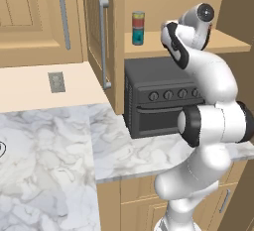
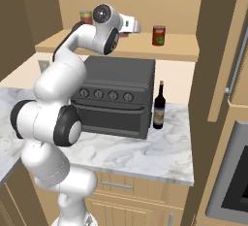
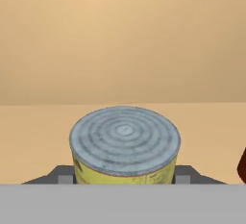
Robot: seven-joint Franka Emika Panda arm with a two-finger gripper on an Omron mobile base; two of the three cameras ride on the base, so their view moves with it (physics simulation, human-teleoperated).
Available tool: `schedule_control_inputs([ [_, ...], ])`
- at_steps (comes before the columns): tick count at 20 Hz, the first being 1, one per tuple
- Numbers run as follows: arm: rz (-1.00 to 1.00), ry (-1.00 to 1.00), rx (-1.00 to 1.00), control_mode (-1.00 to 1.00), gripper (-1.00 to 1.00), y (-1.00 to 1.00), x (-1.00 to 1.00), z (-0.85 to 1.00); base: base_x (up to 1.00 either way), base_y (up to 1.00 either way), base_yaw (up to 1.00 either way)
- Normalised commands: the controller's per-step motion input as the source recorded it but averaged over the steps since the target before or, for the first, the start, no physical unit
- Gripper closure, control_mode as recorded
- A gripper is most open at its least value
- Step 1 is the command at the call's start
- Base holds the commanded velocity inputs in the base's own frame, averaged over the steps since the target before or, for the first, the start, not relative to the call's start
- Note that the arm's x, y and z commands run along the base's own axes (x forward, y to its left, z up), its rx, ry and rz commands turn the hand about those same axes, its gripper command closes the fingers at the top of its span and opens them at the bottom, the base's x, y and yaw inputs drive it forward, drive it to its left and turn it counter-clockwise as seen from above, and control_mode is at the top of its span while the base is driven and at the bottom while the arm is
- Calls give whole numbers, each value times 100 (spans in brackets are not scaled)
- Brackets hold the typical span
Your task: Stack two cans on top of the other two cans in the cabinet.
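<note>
While the white arm (image 2: 72, 65) is reaching up over the black oven (image 1: 158, 96) into the open cabinet (image 2: 145, 45), its gripper (image 3: 125, 177) is clenching on the yellow can (image 3: 124, 170), with one dark finger (image 3: 62, 176) pressing each side of the can's body. Seen from the hand, the can is standing upright, showing its ribbed grey lid, with the tan shelf board and back wall lying beyond it; whether it is resting on the board or hanging just above it is not something the pictures are settling. At the right edge of the hand view a sliver of something dark red is peeking in just beside the can. From the left base, a red can (image 1: 138, 19) is sitting on top of the teal can (image 1: 138, 35), the pair standing as a stack on the shelf near the door with the grey bar handle (image 1: 104, 41). From the right base, the dark red can (image 2: 159, 35) is standing alone on the shelf, close to the gripper's right. Below, a dark bottle (image 2: 159, 106) is standing on the marble counter (image 2: 145, 152) just beside the oven
</note>
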Motion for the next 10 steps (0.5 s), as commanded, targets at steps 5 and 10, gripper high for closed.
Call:
schedule_control_inputs([
  [5,-7,-5,0,-100,100,-11,-25,33,0,0,0],
  [10,-9,0,0,-100,100,-14,-16,33,0,0,0],
])
